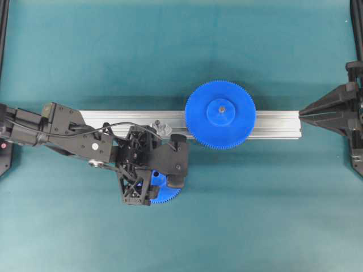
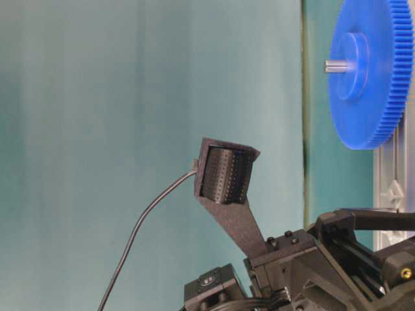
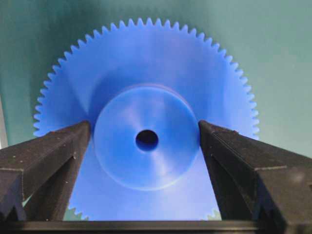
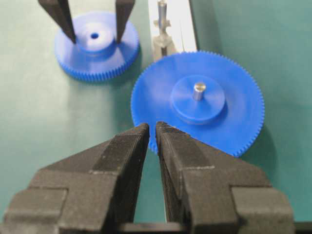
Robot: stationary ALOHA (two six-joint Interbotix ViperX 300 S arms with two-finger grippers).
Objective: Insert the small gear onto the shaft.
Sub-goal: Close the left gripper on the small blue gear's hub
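The left gripper (image 3: 145,141) stands over the small gear (image 3: 146,122), a blue plastic disc with fine teeth and a raised round hub, which lies flat on the teal table mat (image 1: 170,45). Its two black fingers (image 3: 48,156) are spread wide, one on each side of the hub and very close to its wall; whether they touch it cannot be told from the left wrist view. The hub's small centre hole sits midway between the jaws. From overhead, the left arm covers most of this gear, and only a toothed blue arc shows beneath the black gripper body. The shaft (image 4: 162,14), a short thin grey metal pin on a small silvery bracket, stands upright on the long silver aluminium rail (image 1: 272,124), just beside the left gripper and apart from the small gear. Further along the same rail the larger blue plastic gear (image 1: 220,114) sits mounted, a metal pin (image 4: 198,90) rising from its hub. The right gripper (image 4: 152,134) is drawn back at the far edge of the table, well apart from both gears, its black jaws narrowed to a thin slit with nothing between them, their tips pointing toward the larger gear.
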